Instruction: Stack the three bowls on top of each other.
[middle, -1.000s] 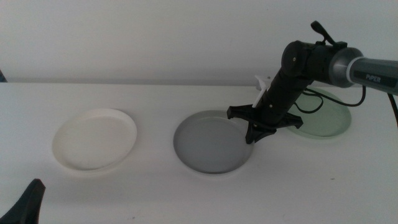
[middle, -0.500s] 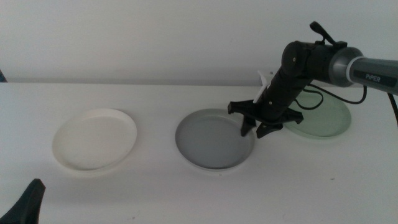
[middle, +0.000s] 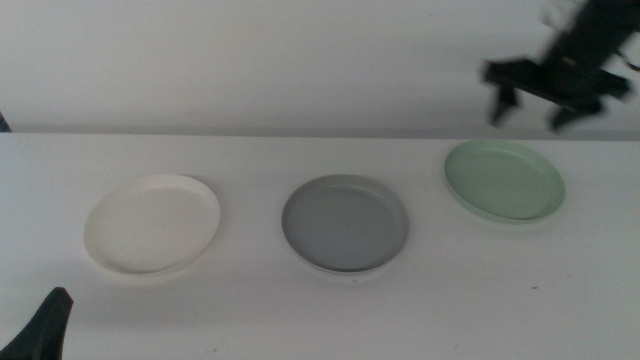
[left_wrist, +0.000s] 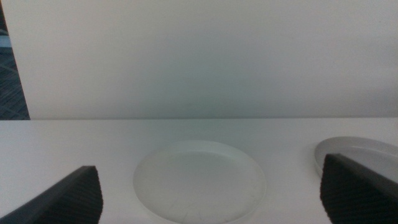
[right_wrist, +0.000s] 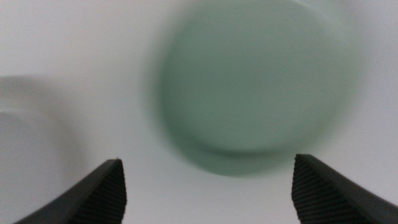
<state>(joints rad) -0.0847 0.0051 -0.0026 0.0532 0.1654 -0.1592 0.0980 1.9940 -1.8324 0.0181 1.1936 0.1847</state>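
Note:
Three bowls lie apart in a row on the white table: a cream white bowl (middle: 152, 223) at the left, a grey bowl (middle: 345, 222) in the middle and a mint green bowl (middle: 505, 181) at the right. My right gripper (middle: 531, 110) hangs blurred high above the green bowl, open and holding nothing. The right wrist view shows the green bowl (right_wrist: 249, 81) below the right gripper (right_wrist: 206, 162) and an edge of the grey bowl (right_wrist: 25, 143). My left gripper (middle: 45, 325) waits at the near left corner, open, facing the cream bowl (left_wrist: 199, 180).
A white wall rises behind the table's far edge. A dark patch of floor (left_wrist: 12, 81) shows past the table's left end in the left wrist view. Bare tabletop separates the bowls.
My right gripper has left the grey bowl's right rim, rising up and to the right to above the green bowl. The bowls lie about where they were. The left arm has not moved.

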